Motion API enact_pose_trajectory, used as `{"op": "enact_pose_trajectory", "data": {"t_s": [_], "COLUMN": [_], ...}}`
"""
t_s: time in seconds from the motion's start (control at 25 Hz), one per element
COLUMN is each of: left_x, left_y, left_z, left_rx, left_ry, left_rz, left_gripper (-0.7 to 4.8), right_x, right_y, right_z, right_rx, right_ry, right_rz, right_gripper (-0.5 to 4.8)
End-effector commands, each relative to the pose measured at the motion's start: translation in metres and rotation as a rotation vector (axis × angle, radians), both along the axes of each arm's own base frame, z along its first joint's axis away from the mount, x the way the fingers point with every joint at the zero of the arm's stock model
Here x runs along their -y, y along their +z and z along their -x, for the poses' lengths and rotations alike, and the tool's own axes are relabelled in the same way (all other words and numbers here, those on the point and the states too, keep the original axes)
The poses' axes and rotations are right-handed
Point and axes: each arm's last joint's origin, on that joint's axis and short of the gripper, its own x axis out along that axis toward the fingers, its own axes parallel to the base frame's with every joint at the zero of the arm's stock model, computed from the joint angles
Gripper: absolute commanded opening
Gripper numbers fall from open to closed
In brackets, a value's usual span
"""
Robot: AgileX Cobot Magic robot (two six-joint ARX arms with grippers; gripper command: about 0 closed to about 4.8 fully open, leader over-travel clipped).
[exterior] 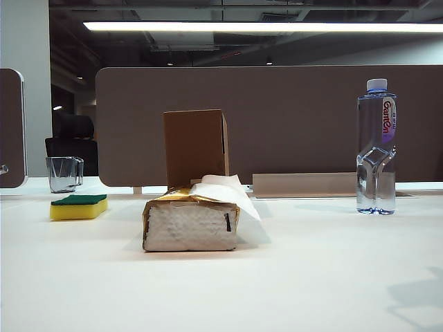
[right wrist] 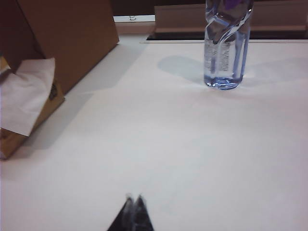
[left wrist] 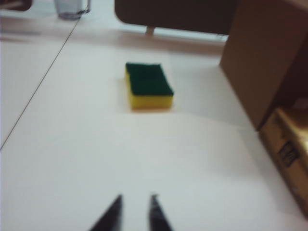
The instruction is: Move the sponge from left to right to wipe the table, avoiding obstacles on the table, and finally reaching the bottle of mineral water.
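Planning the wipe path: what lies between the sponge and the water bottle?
In the exterior view, the tissue pack and the cardboard box behind it lie between the sponge and the bottle.

Left gripper (left wrist: 135,204) jaws ajar, right gripper (right wrist: 134,201) closed.

Sponge (exterior: 78,207) left — bottle (exterior: 376,146) right

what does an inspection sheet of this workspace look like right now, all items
surface: white table, bare in front
job's things: sponge flat at left, green side up; tissue pack mid, cardboard box upright behind it; water bottle upright at right
clutter: glass cup behind sponge
grippers: left gripper slightly parted, short of sponge, empty; right gripper shut, empty, short of bottle
cables: nothing seen
surroundings: brown divider panel, ceiling light
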Motion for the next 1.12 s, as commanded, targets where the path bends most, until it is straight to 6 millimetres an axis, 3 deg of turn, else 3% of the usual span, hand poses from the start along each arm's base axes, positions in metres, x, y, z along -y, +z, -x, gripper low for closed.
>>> {"op": "enact_pose_trajectory", "data": {"t_s": [0.04,0.12,0.24,0.56,0.76,0.96,1.12], "left_x": [0.0,0.001,0.002,0.007,0.009,0.01,0.01], "left_y": [0.017,0.027,0.037,0.066,0.083,0.105,0.127], "left_z": [0.003,0.005,0.008,0.021,0.02,0.007,-0.006], "left_rx": [0.059,0.082,0.095,0.111,0.055,0.0,0.004], "left_ry": [-0.015,-0.027,-0.073,-0.226,-0.283,-0.338,-0.336], "left_rz": [0.01,0.068,0.124,0.143,0.24,0.254,0.237], "left_gripper": [1.3,1.6,1.61,1.62,1.62,1.62,2.48], "right_x": [0.0,0.0,0.0,0.0,-0.002,-0.004,-0.006], "right_y": [0.003,0.007,0.018,0.073,0.088,0.117,0.143], "right_z": [0.0,-0.001,0.0,0.019,0.014,0.0,-0.009], "right_rx": [0.008,0.033,0.072,0.119,0.065,-0.022,-0.043], "right_ry": [0.004,-0.002,-0.015,-0.011,0.058,0.093,0.193], "right_rz": [-0.045,-0.084,-0.12,-0.197,-0.219,-0.276,-0.289], "right_gripper": [-0.05,-0.05,-0.05,-0.05,0.01,0.67,0.68]}}
